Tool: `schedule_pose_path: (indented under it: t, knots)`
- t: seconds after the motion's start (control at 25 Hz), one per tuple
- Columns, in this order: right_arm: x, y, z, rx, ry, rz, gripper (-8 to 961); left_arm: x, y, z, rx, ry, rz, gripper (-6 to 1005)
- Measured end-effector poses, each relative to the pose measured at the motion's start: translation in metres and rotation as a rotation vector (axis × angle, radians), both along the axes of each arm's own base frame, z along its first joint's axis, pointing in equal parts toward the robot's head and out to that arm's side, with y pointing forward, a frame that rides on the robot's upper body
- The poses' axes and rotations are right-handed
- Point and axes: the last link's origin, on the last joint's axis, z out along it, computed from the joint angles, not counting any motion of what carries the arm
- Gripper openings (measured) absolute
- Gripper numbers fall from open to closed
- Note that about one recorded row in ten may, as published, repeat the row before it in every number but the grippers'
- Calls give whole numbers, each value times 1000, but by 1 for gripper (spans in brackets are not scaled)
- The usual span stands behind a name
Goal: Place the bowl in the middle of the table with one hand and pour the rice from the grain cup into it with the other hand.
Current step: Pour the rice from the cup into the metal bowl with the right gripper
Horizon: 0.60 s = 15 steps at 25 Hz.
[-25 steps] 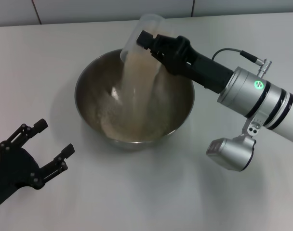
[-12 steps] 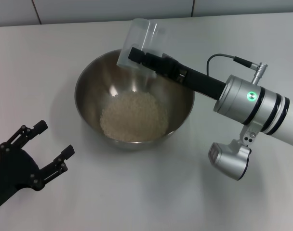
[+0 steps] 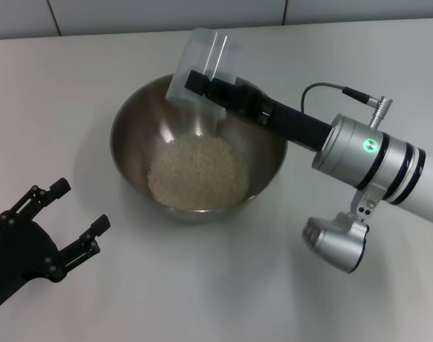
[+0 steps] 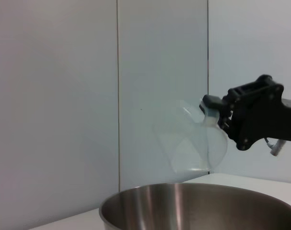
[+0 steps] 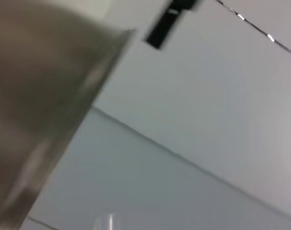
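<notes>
Rice in bowl; right gripper clamps tipped grain cup above rim; left gripper spread wide, apart.

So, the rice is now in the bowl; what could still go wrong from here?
1. The right hand holds the tilted grain cup low over the far rim of the bowl; pulling back low could knock the bowl and shift it.
2. A few grains left in the cup might fall on the table if it swings away while tilted.
3. The left hand lies open near the bowl and could bump it.
</notes>
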Motion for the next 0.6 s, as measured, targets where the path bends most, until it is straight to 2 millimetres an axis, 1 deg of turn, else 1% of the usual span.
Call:
schedule_pose_path:
  t: [0.04, 0.08, 0.12, 0.16, 0.2, 0.24, 0.36, 0.4, 0.44, 0.56, 0.6]
  knots:
    - [-1, -2, 1, -78, 98, -77, 11, 0, 0, 0, 1, 0, 0, 829]
    - [-1, -2, 1, -78, 98, -77, 11, 0, 0, 0, 1, 0, 0, 829]
    - [-1, -2, 4, -153, 200, -158, 11, 0, 0, 0, 1, 0, 0, 829]
    - [-1, -2, 4, -153, 200, -158, 11, 0, 0, 0, 1, -1, 0, 829]
    - [-1, -2, 6, -203, 264, -206, 11, 0, 0, 0, 1, -1, 0, 829]
    - [-1, 1, 12, -314, 411, -308, 11, 0, 1, 0, 3, -1, -1, 829]
    - [2, 9, 22, -477, 631, -452, 11, 1, 1, 1, 4, -2, -3, 829]
    - [2, 9, 22, -477, 631, -452, 11, 1, 1, 1, 5, -2, -3, 829]
    - [6, 15, 29, -619, 782, -550, 11, 1, 2, 1, 5, -2, -4, 829]
    - [12, 19, 33, -842, 950, -678, 11, 1, 2, 2, 6, -1, -4, 829]
    - [12, 19, 33, -842, 950, -678, 11, 1, 2, 2, 6, -1, -4, 829]
